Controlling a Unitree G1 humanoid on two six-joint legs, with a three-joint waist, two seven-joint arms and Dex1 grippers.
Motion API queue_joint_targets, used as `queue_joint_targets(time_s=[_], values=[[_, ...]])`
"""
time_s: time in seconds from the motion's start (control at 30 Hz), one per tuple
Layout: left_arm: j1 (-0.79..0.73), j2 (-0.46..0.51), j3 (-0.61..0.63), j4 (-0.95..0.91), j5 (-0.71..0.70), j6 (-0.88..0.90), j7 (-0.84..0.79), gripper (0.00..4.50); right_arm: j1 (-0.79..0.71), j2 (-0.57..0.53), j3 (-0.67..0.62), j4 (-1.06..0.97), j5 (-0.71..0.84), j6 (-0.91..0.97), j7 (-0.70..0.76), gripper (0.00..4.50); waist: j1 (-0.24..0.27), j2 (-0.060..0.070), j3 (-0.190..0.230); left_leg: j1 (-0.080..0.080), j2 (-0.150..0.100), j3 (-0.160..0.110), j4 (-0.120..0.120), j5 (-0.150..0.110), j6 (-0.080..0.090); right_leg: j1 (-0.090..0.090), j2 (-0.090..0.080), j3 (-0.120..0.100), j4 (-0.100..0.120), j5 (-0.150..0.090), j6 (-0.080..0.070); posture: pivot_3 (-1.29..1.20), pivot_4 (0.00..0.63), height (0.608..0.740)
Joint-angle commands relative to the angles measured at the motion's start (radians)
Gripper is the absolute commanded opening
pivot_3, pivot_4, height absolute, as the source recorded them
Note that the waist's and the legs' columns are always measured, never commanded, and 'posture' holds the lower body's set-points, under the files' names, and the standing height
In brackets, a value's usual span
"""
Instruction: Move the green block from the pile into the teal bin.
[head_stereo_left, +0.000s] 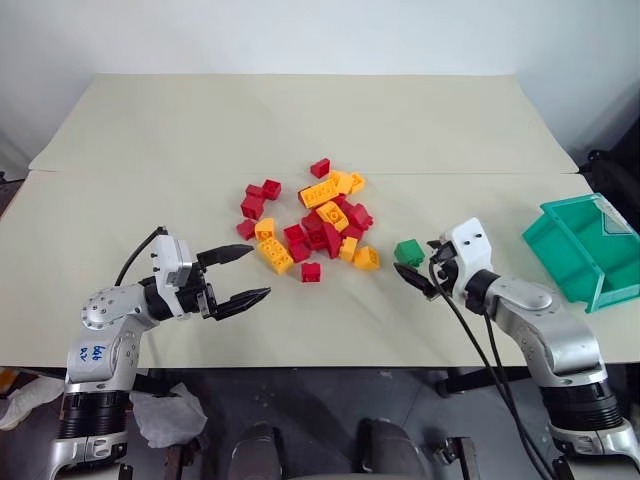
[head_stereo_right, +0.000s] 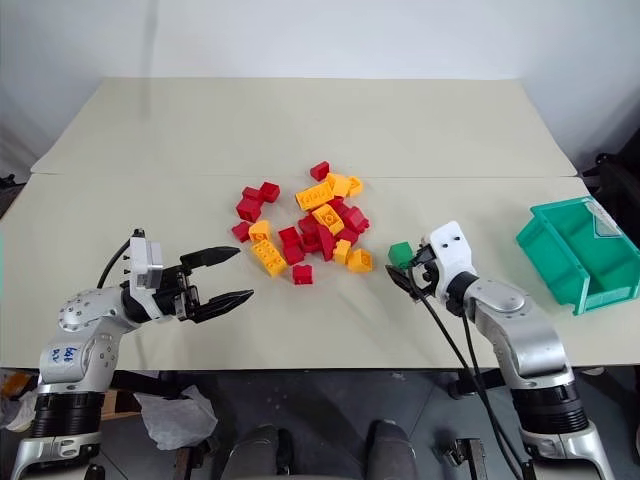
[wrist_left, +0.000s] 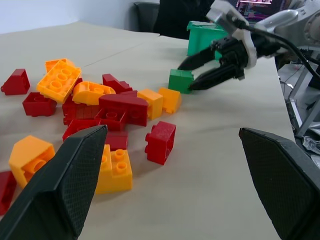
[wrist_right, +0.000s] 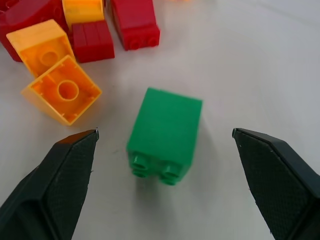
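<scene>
Beige tabletop (head_stereo_left: 200, 130): right gripper (head_stereo_left: 421, 264), jaws spread, brackets the green block (head_stereo_left: 408, 251); an off-centre closing could knock it away. Left gripper (head_stereo_left: 236, 277) is spread too.

We're holding our right hand (head_stereo_right: 408, 272) wide open right at the green block (head_stereo_right: 401, 253), which is sitting just off the pile (head_stereo_right: 305, 225). Left hand (head_stereo_right: 222, 277) is hanging open too, and the teal bin (head_stereo_right: 578, 254) is sitting near the worktop (head_stereo_right: 300, 125) edge.
</scene>
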Motion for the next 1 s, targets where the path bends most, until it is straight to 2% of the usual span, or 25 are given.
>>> queue_joint_targets(time_s=[0.03,0.2,0.27,0.3,0.43,0.5,0.63,0.77,0.87,1.0], values=[[-0.018,0.001,-0.017,-0.031,-0.031,-0.004,-0.004,4.5,-0.014,0.019,-0.01,-0.003,-0.019,-0.009,-0.009,3.92,0.0,0.0,0.0,0.0,0.0,0.0,0.0,0.0,0.0,0.0,0.0,0.0,0.0,0.0,0.0,0.0,0.15,0.74],[-0.054,-0.001,-0.054,-0.009,-0.04,-0.006,-0.034,4.5,0.021,0.058,-0.041,-0.022,-0.032,-0.087,-0.025,2.22,0.0,0.0,0.0,0.0,0.0,0.0,0.0,0.0,0.0,0.0,0.0,0.0,0.0,0.0,0.0,0.0,0.15,0.74],[-0.068,-0.004,-0.067,0.01,-0.036,-0.008,-0.043,4.5,0.038,0.071,-0.055,-0.032,-0.031,-0.125,-0.026,1.62,0.001,0.0,0.0,0.0,0.0,0.0,0.0,0.0,0.0,0.0,0.0,0.0,0.0,0.0,0.0,0.0,0.15,0.74],[-0.074,-0.006,-0.072,0.016,-0.035,-0.008,-0.046,4.5,0.042,0.075,-0.06,-0.034,-0.029,-0.139,-0.023,1.47,0.002,0.0,0.0,0.0,0.0,0.0,0.0,0.0,0.0,0.0,0.0,0.0,-0.001,0.0,0.0,0.0,0.15,0.74],[-0.107,-0.046,-0.109,0.006,-0.046,0.004,-0.034,4.5,0.115,0.065,-0.128,-0.106,-0.021,-0.239,-0.012,1.47,0.003,0.0,0.0,0.0,0.0,0.0,-0.001,0.0,0.0,0.0,0.0,0.0,-0.001,0.0,0.0,0.0,0.15,0.74],[-0.12,-0.078,-0.132,-0.017,-0.059,0.023,-0.018,4.5,0.171,0.061,-0.23,-0.166,-0.004,-0.306,-0.026,1.47,0.01,0.0,0.0,-0.001,0.0,0.0,-0.001,0.0,0.0,0.0,0.0,0.0,-0.002,0.0,0.0,0.0,0.15,0.74],[-0.163,-0.161,-0.188,-0.034,-0.05,0.022,0.025,4.5,0.275,0.025,-0.487,-0.247,0.042,-0.327,-0.054,1.47,0.025,0.0,0.0,-0.001,-0.001,0.001,-0.001,0.0,0.0,0.0,0.0,0.0,-0.004,0.0,0.0,0.0,0.15,0.74],[-0.198,-0.225,-0.219,-0.019,-0.017,0.006,0.084,4.5,0.328,-0.063,-0.672,-0.192,0.031,-0.273,-0.077,1.47,0.028,0.0,0.0,-0.001,-0.001,0.001,0.0,0.0,0.0,0.002,0.0,0.0,-0.005,0.0,0.0,0.0,0.15,0.74],[-0.205,-0.234,-0.234,-0.004,0.006,-0.001,0.11,4.5,0.318,-0.126,-0.73,-0.09,0.011,-0.254,-0.087,1.47,0.021,0.001,0.0,0.0,-0.001,0.001,0.0,0.0,0.0,0.002,0.0,0.0,-0.005,0.0,0.0,0.0,0.15,0.74],[-0.197,-0.218,-0.228,-0.004,-0.004,0.006,0.093,4.5,0.269,-0.194,-0.718,0.05,-0.001,-0.239,-0.072,1.47,0.01,0.003,-0.001,0.001,-0.001,0.001,-0.001,0.0,0.0,0.002,0.0,0.001,-0.004,0.0,0.0,0.0,0.15,0.74]])
